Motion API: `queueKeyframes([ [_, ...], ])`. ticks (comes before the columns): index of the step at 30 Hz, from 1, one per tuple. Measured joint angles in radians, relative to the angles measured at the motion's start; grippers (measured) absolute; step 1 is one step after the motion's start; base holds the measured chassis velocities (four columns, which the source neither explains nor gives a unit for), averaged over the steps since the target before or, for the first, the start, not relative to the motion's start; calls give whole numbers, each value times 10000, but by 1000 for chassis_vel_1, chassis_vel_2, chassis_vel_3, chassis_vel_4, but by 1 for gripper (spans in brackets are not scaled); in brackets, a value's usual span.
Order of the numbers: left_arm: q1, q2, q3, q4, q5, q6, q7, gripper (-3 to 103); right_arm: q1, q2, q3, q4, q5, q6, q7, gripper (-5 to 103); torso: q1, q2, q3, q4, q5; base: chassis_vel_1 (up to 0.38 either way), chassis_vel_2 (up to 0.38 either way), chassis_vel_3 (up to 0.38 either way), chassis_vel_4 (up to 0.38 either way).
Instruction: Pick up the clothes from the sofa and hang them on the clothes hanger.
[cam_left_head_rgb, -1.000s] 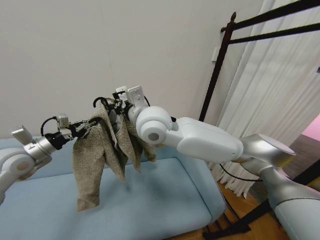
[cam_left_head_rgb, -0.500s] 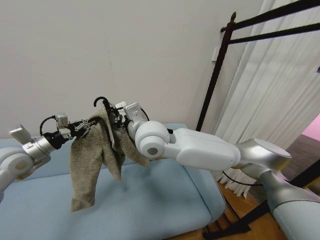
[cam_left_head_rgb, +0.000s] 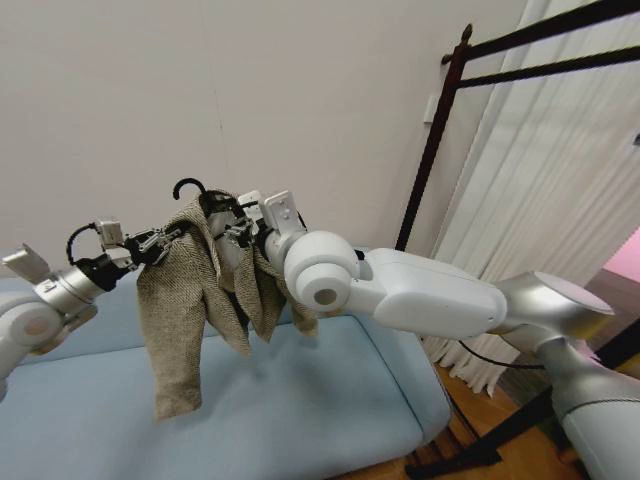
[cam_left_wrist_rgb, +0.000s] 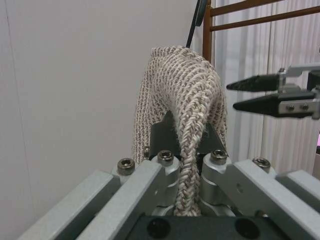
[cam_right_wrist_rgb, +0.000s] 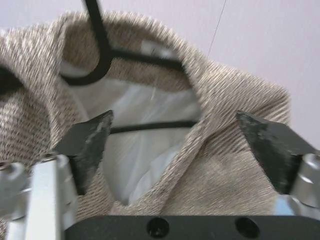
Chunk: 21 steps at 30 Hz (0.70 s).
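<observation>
- The left hand (cam_left_head_rgb: 158, 241), in the head view, is clenched on one shoulder of the knitted jacket (cam_left_head_rgb: 185, 300). The jacket hangs in the air above the sofa (cam_left_head_rgb: 330, 400), draped over a black hanger (cam_left_head_rgb: 186, 187) whose hook stands up above the collar.
- In the same view the right hand (cam_left_head_rgb: 240, 226) sits at the collar side of the jacket, just beside it. Cloth and wrist overlap there, so contact is hard to judge.
- The clothes rack (cam_left_head_rgb: 437, 130) stands well apart on the robot's right, beyond the right arm, and its top rails are cut off at the edge. The jacket's long axis drops straight down, and the hanger's bar seems to run roughly from one hand towards the other. The right arm is the nearer to the rack, so the hook would probably have to be carried that way.
- In the left wrist view, the left hand (cam_left_wrist_rgb: 186, 145) pinches a fold of the knit tightly between its fingers. Off to one side the right hand (cam_left_wrist_rgb: 231, 95) is released, with its two dark fingers spread. It is close to the jacket but apart from it.
- In the right wrist view, the right hand (cam_right_wrist_rgb: 177, 145) is spread wide, and the collar and the hanger's neck lie straight ahead between its fingers (cam_right_wrist_rgb: 87, 142).
- The hook's top is cut off in this view and the hanger's arms show inside the collar opening.
</observation>
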Motion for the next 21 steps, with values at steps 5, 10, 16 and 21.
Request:
queueKeyframes([
  [5,15,-52,-51,127,35,-12,320,3,569,-779,410,-859,-497,-874,-2953,96,0,0,-1,0,1,0,0,0,0],
  [10,28,-36,-143,294,51,-16,778,3,1114,-1458,337,-3024,-3349,-1282,-7731,100,0,0,0,-3,1,0,0,0,0],
  [16,44,81,-214,418,52,-12,1140,3,1475,-1237,-96,-5726,-6672,41,-12577,100,2,-1,1,-1,3,0,0,0,0],
  [21,71,85,-214,451,86,6,1352,3,1622,-1063,-365,-5750,-6559,-214,-13075,100,1,-1,1,2,-1,0,0,0,0],
])
